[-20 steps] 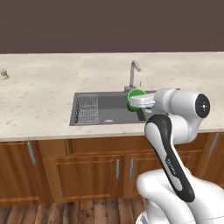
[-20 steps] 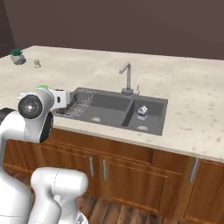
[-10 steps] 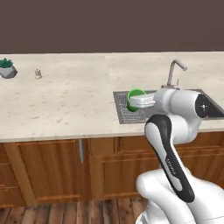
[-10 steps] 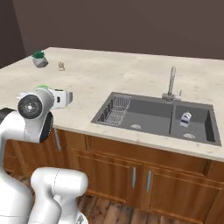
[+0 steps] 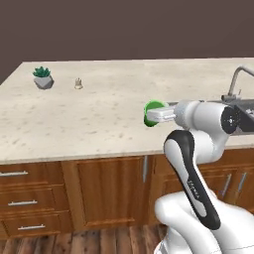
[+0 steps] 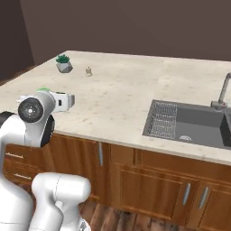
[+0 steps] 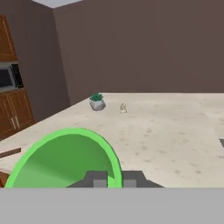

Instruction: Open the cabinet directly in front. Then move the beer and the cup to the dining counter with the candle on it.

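Evidently the carrying step was in hand: the jaws (image 5: pixel 151 115) were clamped tight on the cup (image 5: pixel 153 112), held above the dining surface (image 5: pixel 99 109). Next, it likely called for lowering it near the candle (image 5: pixel 78 84), then releasing.

My view takes in the dining counter (image 5: pixel 99 119) — a long beige speckled stone top over brown wooden cabinets and drawers. Near its far left corner sits a small green plant in a grey pot (image 5: pixel 43 78), and just beside it the tiny pale candle (image 5: pixel 78 84) — apart, not touching. A sink (image 6: pixel 189 124) is sunk into the top.
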